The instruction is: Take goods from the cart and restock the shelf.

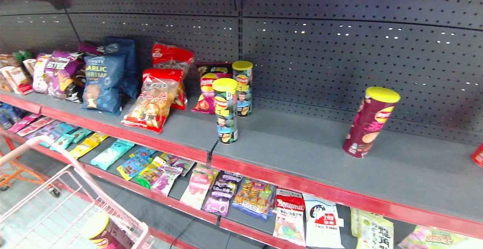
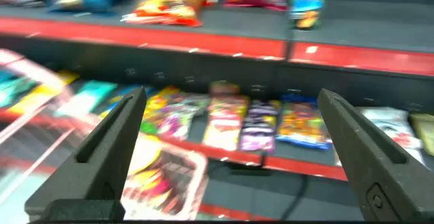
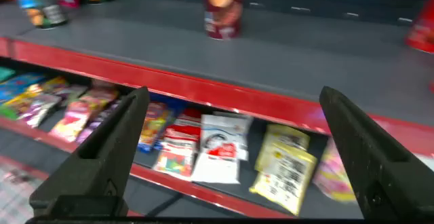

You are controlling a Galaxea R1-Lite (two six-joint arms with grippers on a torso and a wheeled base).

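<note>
A pink wire cart (image 1: 77,173) stands at the lower left and holds a maroon chip can with a yellow lid (image 1: 99,232). On the grey middle shelf (image 1: 302,147) a matching maroon can (image 1: 368,126) stands upright and alone at the right. Two green cans (image 1: 225,109) stand near the shelf's middle. My left gripper (image 2: 232,95) is open and holds nothing; it is held back from the cart's can (image 2: 163,176) and faces the shelves. My right gripper (image 3: 235,93) is open too, held out in front of the shelf with the maroon can (image 3: 222,10) well beyond it.
Snack bags (image 1: 153,100) crowd the left part of the middle shelf. Flat packets (image 1: 222,192) line the lower shelf. A red can's edge (image 1: 478,154) shows at the far right. Bare shelf lies between the green cans and the maroon can.
</note>
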